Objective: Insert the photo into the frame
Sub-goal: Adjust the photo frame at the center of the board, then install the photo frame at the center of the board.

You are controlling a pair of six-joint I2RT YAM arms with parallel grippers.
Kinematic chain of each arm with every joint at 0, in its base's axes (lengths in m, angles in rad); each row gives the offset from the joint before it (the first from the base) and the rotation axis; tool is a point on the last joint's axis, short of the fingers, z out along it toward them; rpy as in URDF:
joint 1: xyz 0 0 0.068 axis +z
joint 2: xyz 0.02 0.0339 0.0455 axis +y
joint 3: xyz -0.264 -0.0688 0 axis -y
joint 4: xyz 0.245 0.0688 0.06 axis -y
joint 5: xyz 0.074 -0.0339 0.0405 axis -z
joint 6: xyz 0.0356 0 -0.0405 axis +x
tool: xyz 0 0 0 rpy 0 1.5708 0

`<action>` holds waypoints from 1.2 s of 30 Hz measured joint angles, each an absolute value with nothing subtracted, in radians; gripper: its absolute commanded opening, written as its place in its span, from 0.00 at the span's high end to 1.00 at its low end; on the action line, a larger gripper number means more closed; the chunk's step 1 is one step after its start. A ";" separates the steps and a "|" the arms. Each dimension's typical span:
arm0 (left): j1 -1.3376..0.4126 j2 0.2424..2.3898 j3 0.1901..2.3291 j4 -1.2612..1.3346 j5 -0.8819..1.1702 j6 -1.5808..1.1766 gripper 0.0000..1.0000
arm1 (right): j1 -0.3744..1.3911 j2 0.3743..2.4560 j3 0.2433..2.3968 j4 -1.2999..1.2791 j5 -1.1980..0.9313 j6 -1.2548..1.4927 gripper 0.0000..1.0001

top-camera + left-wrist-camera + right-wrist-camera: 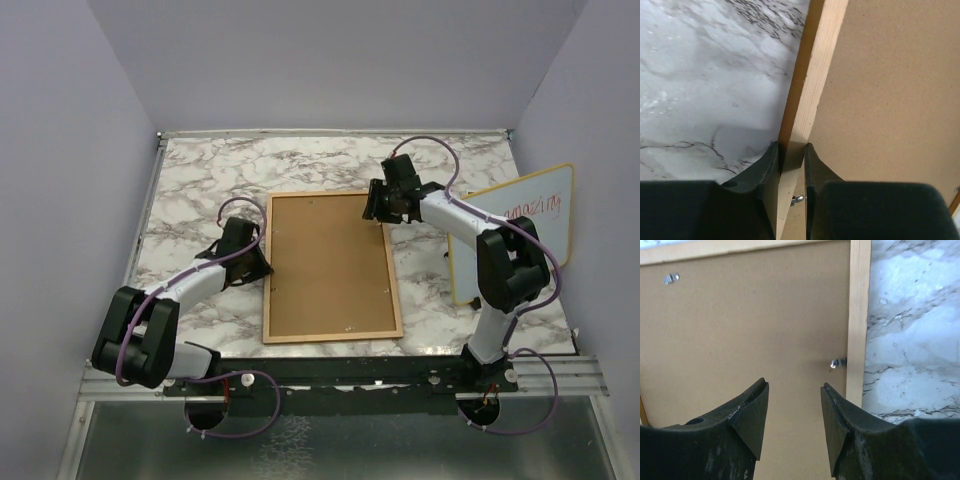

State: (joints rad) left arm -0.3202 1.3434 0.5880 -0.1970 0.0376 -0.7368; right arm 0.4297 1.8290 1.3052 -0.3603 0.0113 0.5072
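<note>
while walls (330,60) are plain, a marbled table (200,180) holds the frame (330,265).

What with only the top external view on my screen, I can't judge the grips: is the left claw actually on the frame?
Observer: Yes. In the left wrist view the left claw is closed on the frame at its wooden rim, one finger on each side.
Operator: And the right claw?
Observer: The right claw is open over the back board, holding nothing.
Operator: Anything near it?
Observer: A small metal tab sits at the rim just ahead of it.
</note>
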 measured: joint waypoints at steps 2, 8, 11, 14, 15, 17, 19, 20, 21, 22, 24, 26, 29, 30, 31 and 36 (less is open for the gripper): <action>-0.321 1.343 0.584 -0.189 0.072 -0.733 0.88 | 0.430 1.829 1.285 -0.351 -0.027 0.504 0.49; -0.323 1.343 0.573 -0.190 0.162 -0.732 0.90 | 0.430 1.829 1.275 -0.325 -0.110 0.504 0.49; -0.323 1.319 0.551 -0.193 0.184 -0.732 0.80 | 0.430 1.832 1.275 -0.298 -0.161 0.505 0.49; -0.323 1.280 0.528 -0.218 0.191 -0.734 0.46 | 0.433 1.846 1.275 -0.254 -0.212 0.514 0.49; -0.324 1.269 0.526 -0.234 0.189 -0.733 0.36 | 0.436 1.853 1.275 -0.241 -0.227 0.519 0.49; -0.326 1.233 0.528 -0.263 0.180 -0.743 0.23 | 0.443 1.871 1.275 -0.215 -0.247 0.531 0.48; -0.329 1.195 0.537 -0.279 0.158 -0.757 0.15 | 0.455 1.888 1.275 -0.187 -0.263 0.547 0.46; -0.329 1.179 0.547 -0.287 0.147 -0.758 0.13 | 0.463 1.894 1.274 -0.171 -0.270 0.555 0.45; -0.329 1.168 0.559 -0.288 0.136 -0.760 0.12 | 0.472 1.898 1.274 -0.152 -0.278 0.567 0.43; -0.329 1.160 0.582 -0.289 0.113 -0.761 0.12 | 0.480 1.901 1.274 -0.134 -0.285 0.577 0.42; -0.329 1.158 0.612 -0.283 0.081 -0.762 0.12 | 0.496 1.906 1.274 -0.088 -0.300 0.603 0.41; -0.329 1.169 0.645 -0.270 0.035 -0.762 0.12 | 0.508 1.916 1.274 -0.040 -0.310 0.630 0.40; -0.327 1.230 0.688 -0.251 -0.004 -0.762 0.14 | 0.525 1.954 1.298 0.006 -0.323 0.668 0.42; -0.326 1.258 0.705 -0.242 -0.012 -0.762 0.14 | 0.530 1.973 1.314 0.012 -0.326 0.682 0.42; -0.324 1.292 0.722 -0.233 -0.018 -0.762 0.15 | 0.533 1.993 1.333 0.018 -0.328 0.691 0.43; -0.314 1.444 0.797 -0.186 -0.041 -0.762 0.23 | 0.546 2.100 1.447 0.039 -0.340 0.747 0.45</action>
State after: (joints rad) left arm -0.3141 1.4441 0.7967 -0.1864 -0.0406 -0.7620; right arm 0.5465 2.1002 1.4471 0.0395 -0.3397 0.7467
